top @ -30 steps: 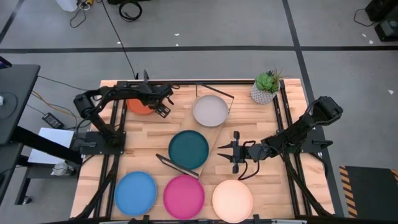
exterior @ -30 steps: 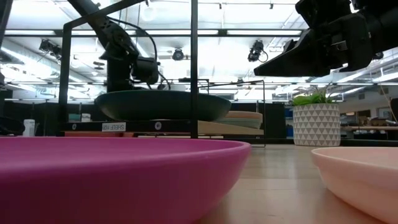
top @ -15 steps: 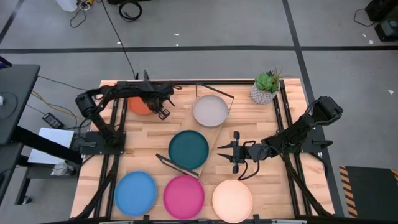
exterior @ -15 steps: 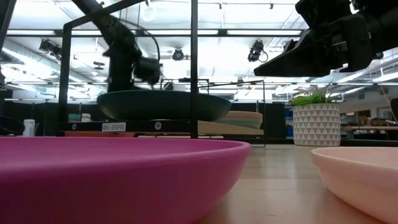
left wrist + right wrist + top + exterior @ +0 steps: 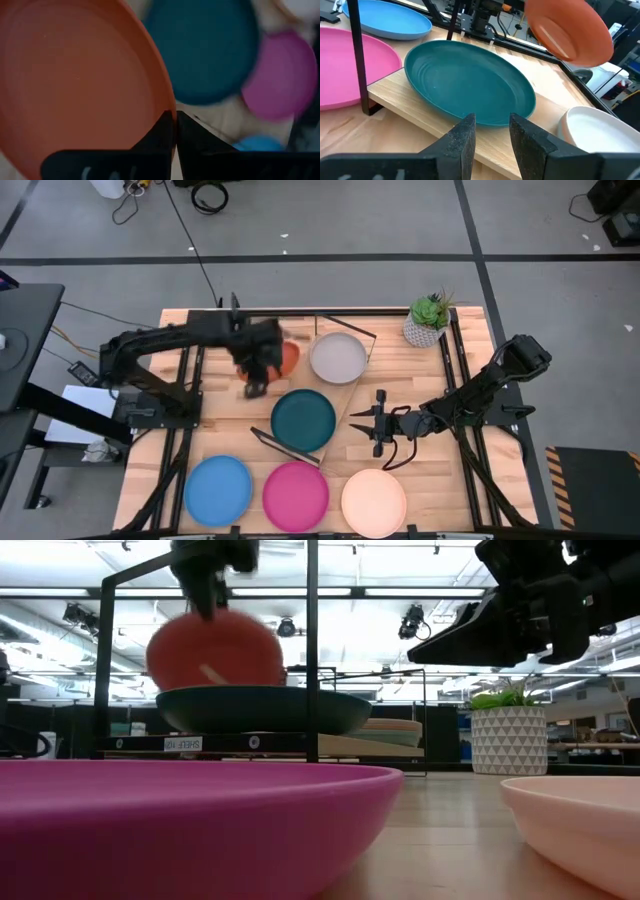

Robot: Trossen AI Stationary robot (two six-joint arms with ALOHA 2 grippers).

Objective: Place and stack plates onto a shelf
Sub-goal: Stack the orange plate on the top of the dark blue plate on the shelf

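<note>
My left gripper [image 5: 256, 368] is shut on the orange plate [image 5: 287, 358] and holds it in the air left of the shelf's far end; in the low view the plate [image 5: 215, 650] hangs below the gripper [image 5: 210, 570]. The shelf [image 5: 324, 388] carries a dark teal plate [image 5: 303, 420] and a grey plate [image 5: 338, 358], each resting flat on the board. My right gripper [image 5: 375, 423] stands open just right of the teal plate [image 5: 470, 80], touching nothing. My left gripper pinches the orange plate's rim [image 5: 164, 97] between its two fingers, coming from above. The plate hangs below the fingers, tipped steeply onto its edge and lifted clear of the table and the shelf.
A bright blue plate [image 5: 218, 490], a magenta plate [image 5: 295, 496] and a cream plate [image 5: 374, 502] lie along the table's near edge. A potted plant [image 5: 428, 320] stands at the far right. The shelf's black wire frame [image 5: 312, 650] rises at its ends.
My left gripper has shut on the orange plate at the table's far left, lifted it off the table and carried it right toward the shelf. The plate has tipped from flat to nearly on edge.
</note>
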